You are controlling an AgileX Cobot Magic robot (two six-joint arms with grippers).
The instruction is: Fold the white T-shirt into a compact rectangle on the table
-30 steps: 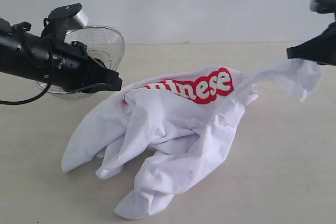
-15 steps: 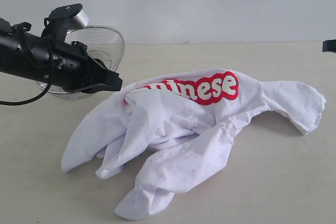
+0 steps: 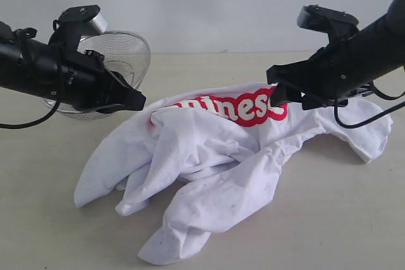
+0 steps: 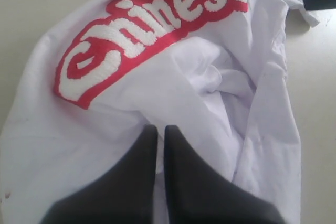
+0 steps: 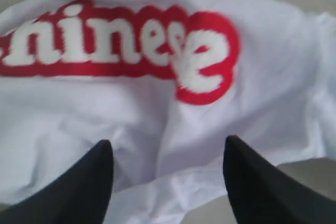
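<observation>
The white T-shirt [image 3: 209,156] lies crumpled on the table [image 3: 354,219], its red lettering [image 3: 234,107] facing up along the far edge. My left gripper [image 3: 140,100] hovers at the shirt's left upper corner. Its jaws are shut, and in the left wrist view [image 4: 160,129] the tips sit just over the cloth [image 4: 157,77] with no fabric visibly pinched. My right gripper [image 3: 276,92] hangs open over the right end of the lettering. In the right wrist view [image 5: 168,148] its wide-apart fingers frame a wrinkled fold of shirt [image 5: 157,119]. The right sleeve [image 3: 364,128] lies flat on the table.
A round wire-mesh basket [image 3: 123,52] stands at the back left, behind the left arm. Bare tabletop shows in front of the shirt and to its right.
My right gripper opened and let go of the sleeve, which dropped onto the table. The right arm then swung in over the lettering's right end. The left arm has not moved.
</observation>
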